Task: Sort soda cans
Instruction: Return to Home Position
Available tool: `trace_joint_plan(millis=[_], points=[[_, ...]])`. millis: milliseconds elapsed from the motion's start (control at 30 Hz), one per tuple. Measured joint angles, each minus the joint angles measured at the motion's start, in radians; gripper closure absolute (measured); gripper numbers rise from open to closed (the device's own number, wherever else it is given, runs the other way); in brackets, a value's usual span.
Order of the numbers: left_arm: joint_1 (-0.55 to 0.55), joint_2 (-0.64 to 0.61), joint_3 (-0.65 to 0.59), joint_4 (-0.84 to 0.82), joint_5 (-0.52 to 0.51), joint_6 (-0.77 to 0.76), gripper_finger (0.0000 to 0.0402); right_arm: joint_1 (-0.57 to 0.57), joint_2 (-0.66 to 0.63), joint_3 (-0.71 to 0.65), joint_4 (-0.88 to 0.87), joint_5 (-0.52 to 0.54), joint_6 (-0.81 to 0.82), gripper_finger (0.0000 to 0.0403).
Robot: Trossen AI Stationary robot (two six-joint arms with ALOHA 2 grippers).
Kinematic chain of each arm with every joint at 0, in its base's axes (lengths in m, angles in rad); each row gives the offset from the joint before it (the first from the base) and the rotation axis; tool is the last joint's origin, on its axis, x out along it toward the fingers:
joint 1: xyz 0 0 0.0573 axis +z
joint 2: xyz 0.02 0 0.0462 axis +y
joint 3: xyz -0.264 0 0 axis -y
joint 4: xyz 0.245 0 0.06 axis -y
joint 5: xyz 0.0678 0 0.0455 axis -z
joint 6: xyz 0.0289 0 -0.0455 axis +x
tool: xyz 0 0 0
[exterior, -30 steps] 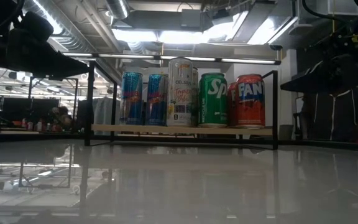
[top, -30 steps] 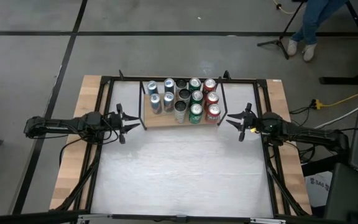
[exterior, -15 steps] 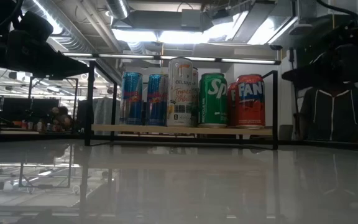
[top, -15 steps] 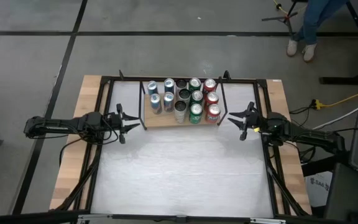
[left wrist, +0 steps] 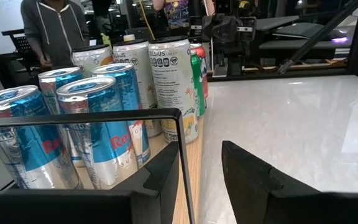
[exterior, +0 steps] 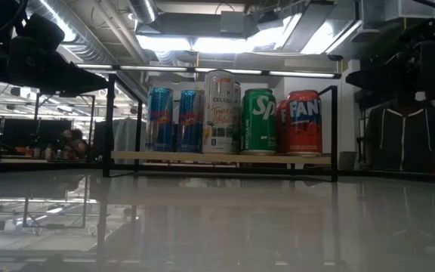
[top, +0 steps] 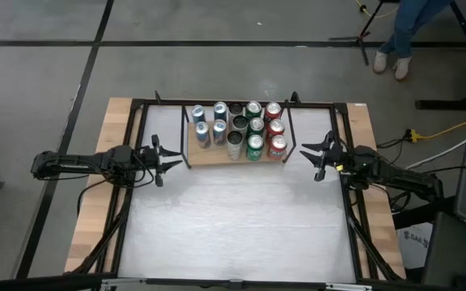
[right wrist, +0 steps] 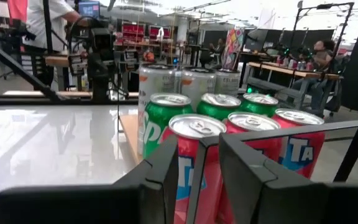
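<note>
Standing on the shelf [top: 209, 155] at the far middle of the table [top: 233, 226], the cans [top: 236, 125] are grouped by colour. Seen from above, the blue cans [top: 203, 132] fill two short columns at the left end. A middle column of pale cans [exterior: 221, 113] comes next, then the green cans [top: 254, 144] and the red cans [top: 277, 146] at the right end. From table height, the front row reads blue, blue, white, green, red, all upright and close together.

The left gripper [top: 161, 160] hangs just off the shelf's left end, its jaws apart and holding nothing. The right gripper [top: 319, 155] hangs just off the right end, near the red cans, its jaws likewise apart and empty. A person's legs [top: 399, 36] show beyond the table's far right corner.
</note>
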Motion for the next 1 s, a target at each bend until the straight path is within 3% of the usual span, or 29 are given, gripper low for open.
trace_joint_plan(millis=[1000], points=[[0.0, 0.0, 0.0, 0.001, 0.0, 0.0, 0.0289, 0.0, 0.003, 0.0, -0.008, -0.001, 0.0, 0.0299]])
